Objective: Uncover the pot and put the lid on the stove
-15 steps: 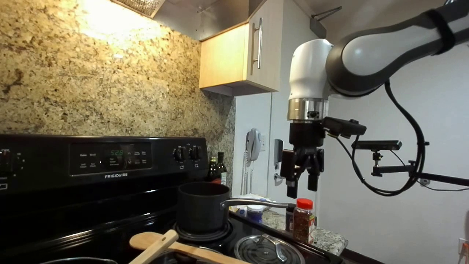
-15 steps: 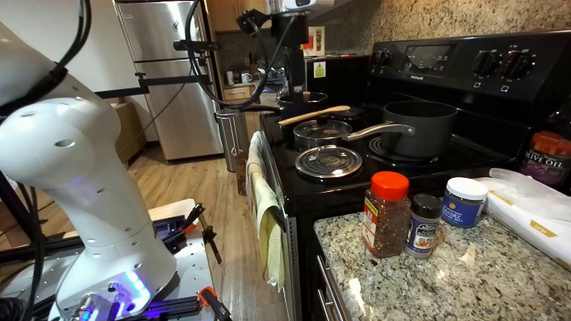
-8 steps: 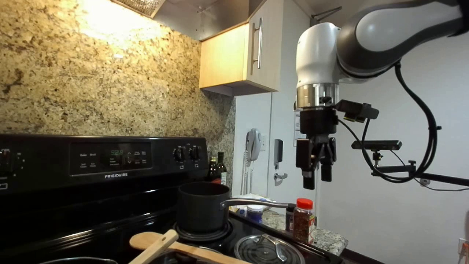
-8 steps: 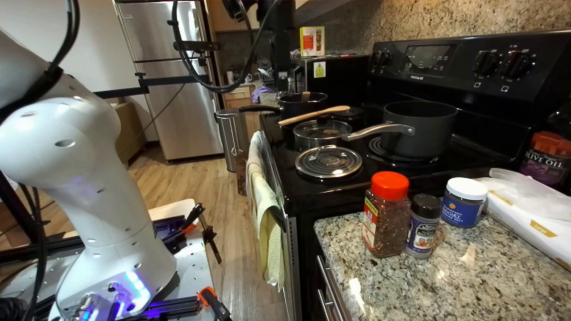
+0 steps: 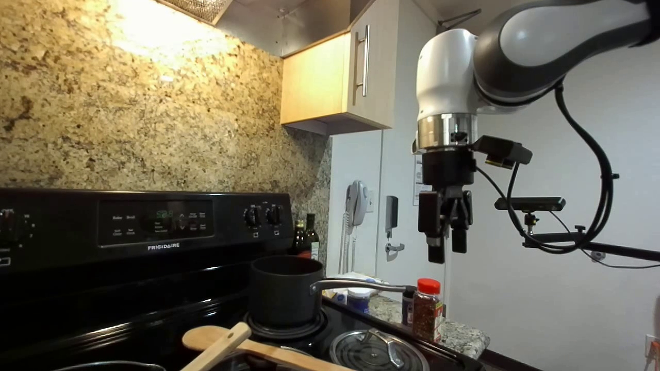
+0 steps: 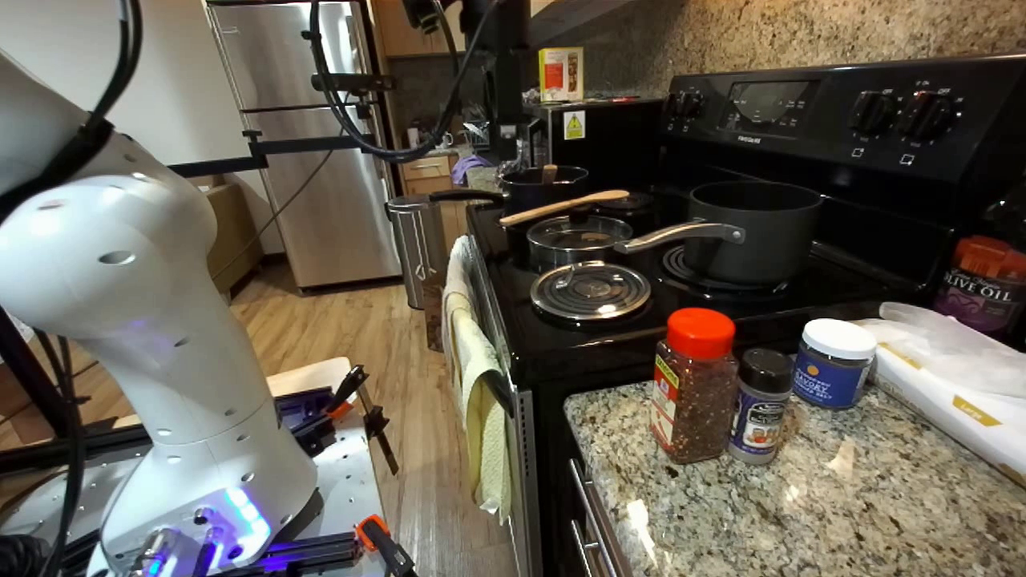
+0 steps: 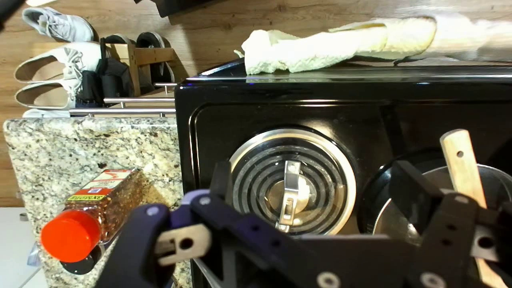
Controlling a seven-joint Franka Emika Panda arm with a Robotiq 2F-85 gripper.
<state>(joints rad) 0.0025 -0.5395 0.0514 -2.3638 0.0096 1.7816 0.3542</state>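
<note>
Plainly, pot (image 6: 769, 240): is standing uncovered on the stove (image 7: 360, 116).
Lid (image 6: 593, 292): is lying on the stove, just in front of the pot, seemingly placed.
Gripper (image 5: 447, 248): is hanging well apart from the pot, fingers (image 5: 436, 253) spread, holding nothing.
Pot handle (image 6: 681, 233): is jutting from the pot; a low sideways swing could be catching it, spinning the pot.

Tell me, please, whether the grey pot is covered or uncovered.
Uncovered: the pot shows an open rim in both exterior views, and a glass lid lies on the stove.
</note>
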